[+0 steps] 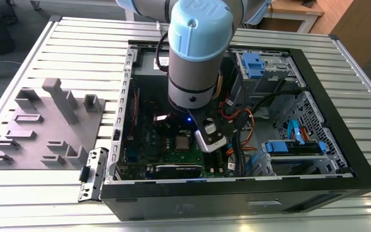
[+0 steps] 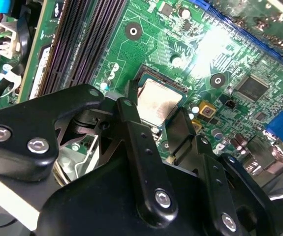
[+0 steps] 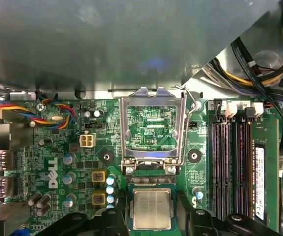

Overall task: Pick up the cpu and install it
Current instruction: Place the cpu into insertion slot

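Clearly, the cpu [image 3: 152,208] is laid flat in its socket [image 3: 151,182], between the fingers [image 3: 111,226] of the gripper [image 3: 153,221], which is partly closed and holds it. A grey fixture plate [image 1: 40,135] is seen at the exterior view's left, then the open computer case [image 1: 237,198], both placed on a slatted metal table [image 1: 76,43].
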Motion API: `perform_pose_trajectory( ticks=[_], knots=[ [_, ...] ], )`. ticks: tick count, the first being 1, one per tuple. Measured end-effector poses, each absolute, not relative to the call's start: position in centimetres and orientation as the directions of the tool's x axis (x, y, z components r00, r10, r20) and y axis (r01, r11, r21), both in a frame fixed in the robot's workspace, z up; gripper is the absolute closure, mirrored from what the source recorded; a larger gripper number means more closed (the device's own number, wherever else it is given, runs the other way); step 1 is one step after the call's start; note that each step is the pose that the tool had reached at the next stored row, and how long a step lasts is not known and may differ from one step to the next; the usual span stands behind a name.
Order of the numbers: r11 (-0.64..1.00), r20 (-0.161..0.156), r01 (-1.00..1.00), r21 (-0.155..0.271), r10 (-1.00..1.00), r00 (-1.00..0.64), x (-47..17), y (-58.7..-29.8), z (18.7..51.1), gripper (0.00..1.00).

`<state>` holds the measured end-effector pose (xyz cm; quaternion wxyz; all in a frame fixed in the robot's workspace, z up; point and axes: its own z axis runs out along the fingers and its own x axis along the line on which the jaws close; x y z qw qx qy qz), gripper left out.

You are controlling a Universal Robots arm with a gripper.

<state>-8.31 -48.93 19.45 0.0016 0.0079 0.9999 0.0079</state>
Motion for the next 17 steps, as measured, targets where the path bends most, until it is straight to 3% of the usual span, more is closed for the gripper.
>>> perform_pose_trajectory(
  ticks=[17],
  knots=[
    [1.0,-0.003,0.016,0.018,0.016,-1.0,-8.31,-48.93,18.98,0.53]
  ],
)
